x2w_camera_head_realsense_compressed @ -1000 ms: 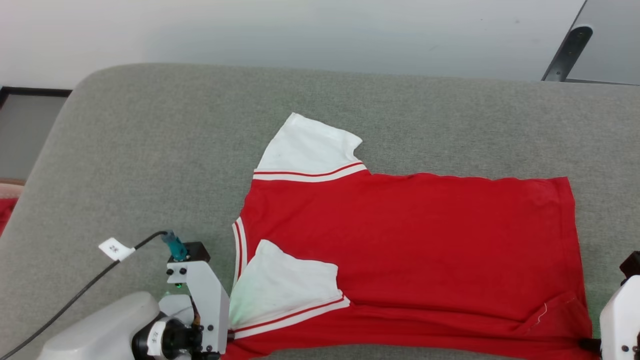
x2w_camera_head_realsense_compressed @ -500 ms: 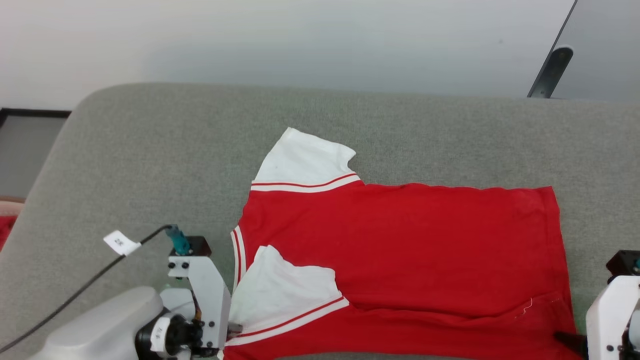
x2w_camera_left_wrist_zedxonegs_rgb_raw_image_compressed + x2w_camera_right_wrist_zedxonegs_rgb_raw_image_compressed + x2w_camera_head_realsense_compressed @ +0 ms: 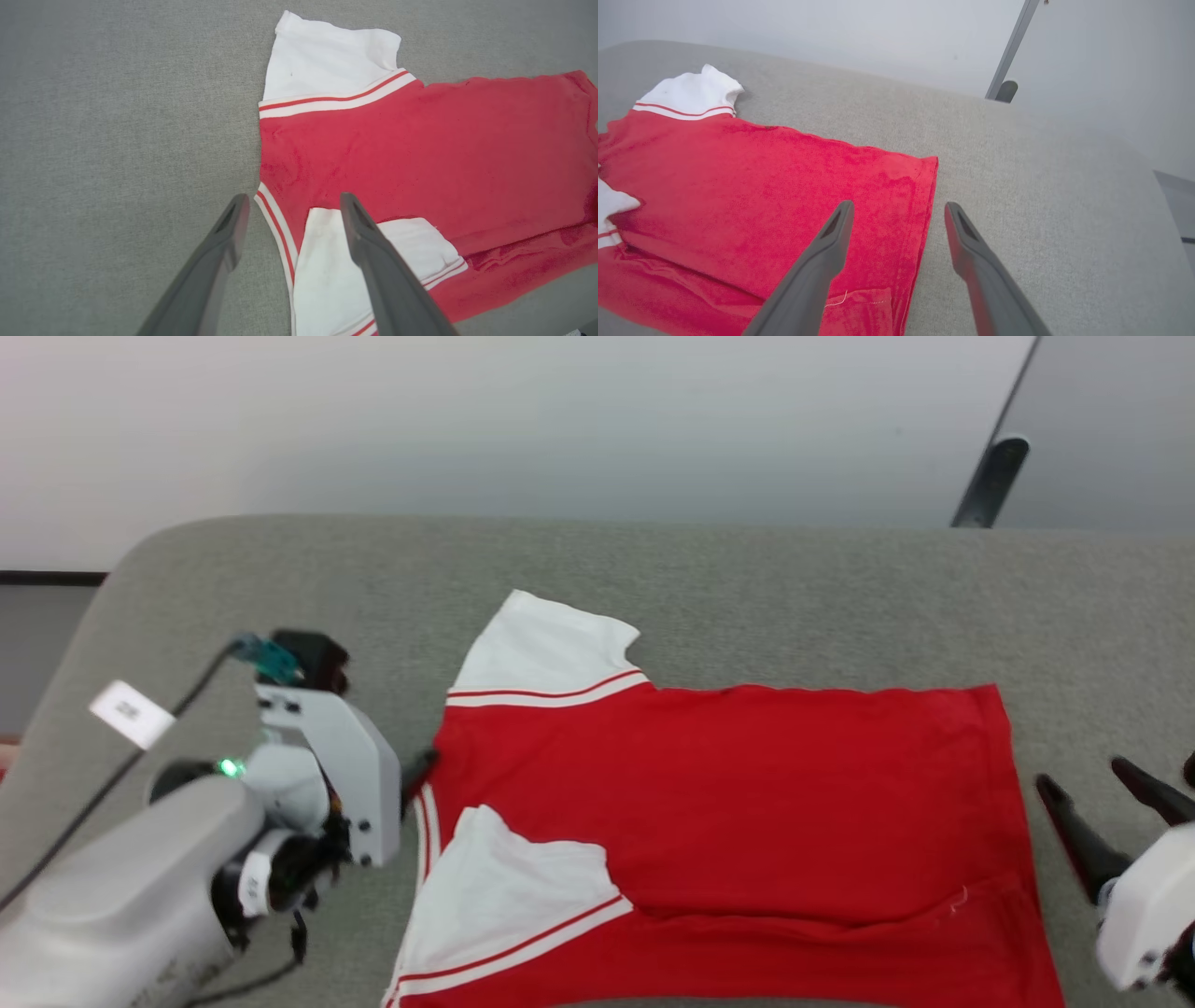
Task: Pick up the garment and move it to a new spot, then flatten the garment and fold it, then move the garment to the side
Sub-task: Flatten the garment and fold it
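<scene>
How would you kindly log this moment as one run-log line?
garment: spread on grey surface, near sleeve folded in | left gripper: open, empty | right gripper: open, empty

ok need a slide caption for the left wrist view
Open left gripper at the striped neck edge of the red jersey, spread on the grey surface.

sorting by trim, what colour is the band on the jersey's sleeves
White with a thin red stripe; sleeve band clearest in the left wrist view.

Left gripper, right gripper released garment; fingers now spread.
</scene>
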`<state>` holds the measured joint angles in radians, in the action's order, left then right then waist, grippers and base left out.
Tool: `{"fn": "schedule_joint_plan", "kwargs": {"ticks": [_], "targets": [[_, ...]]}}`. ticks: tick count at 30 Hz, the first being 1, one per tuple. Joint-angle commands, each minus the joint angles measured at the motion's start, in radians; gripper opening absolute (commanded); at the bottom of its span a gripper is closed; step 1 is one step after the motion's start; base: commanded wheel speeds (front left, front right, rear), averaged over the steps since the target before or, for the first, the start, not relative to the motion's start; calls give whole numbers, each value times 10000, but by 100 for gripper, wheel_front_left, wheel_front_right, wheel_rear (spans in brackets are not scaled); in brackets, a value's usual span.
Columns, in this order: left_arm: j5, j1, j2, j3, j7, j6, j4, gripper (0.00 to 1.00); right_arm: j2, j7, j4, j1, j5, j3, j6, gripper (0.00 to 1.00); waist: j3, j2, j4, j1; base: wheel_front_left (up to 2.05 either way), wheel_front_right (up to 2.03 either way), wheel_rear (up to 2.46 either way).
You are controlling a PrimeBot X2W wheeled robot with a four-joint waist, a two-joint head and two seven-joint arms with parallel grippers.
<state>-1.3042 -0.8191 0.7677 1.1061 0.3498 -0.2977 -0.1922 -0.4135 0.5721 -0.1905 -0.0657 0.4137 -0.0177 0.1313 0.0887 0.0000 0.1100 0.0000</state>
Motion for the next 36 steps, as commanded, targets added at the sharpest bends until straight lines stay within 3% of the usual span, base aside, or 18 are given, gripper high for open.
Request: {"fn": "schedule_joint_plan", "kwargs": {"ticks": [1, 7, 11, 19, 28, 36], "targets": [[206, -186, -33, -81, -269, 160, -122, 100, -255, -1223, -111, 230, -396, 472, -4, 100, 158, 0, -244, 0, 0, 0, 0], [519, -822, -199, -396, -953, 718, -781, 100, 205, -5623, 516, 285, -2131, 452, -11, 100, 585, 0, -821, 0, 0, 0, 0], [476, -1432, -335, -521, -672, 1078, -1356, 100, 949, -7475, 1034, 194, -2743, 292, -11, 100, 1030, 0, -1211, 0, 0, 0, 0], [552, -2777, -378, -433, 535, 1844, -2822, 100, 1565, -8200, 1599, -438, -2801, 455, -11, 100, 2059, 0, -1980, 0, 0, 0, 0], [793, -4250, -504, -55, 2209, 2878, -4745, 100, 1576, -8348, 1710, -985, -2738, 764, -11, 100, 3140, 0, -2751, 0, 0, 0, 0], [1047, -4961, -727, 229, 2895, 3328, -6240, 100, 1666, -8374, 1774, -1171, -2581, 823, -11, 100, 3610, 0, -3028, 0, 0, 0, 0]]}}
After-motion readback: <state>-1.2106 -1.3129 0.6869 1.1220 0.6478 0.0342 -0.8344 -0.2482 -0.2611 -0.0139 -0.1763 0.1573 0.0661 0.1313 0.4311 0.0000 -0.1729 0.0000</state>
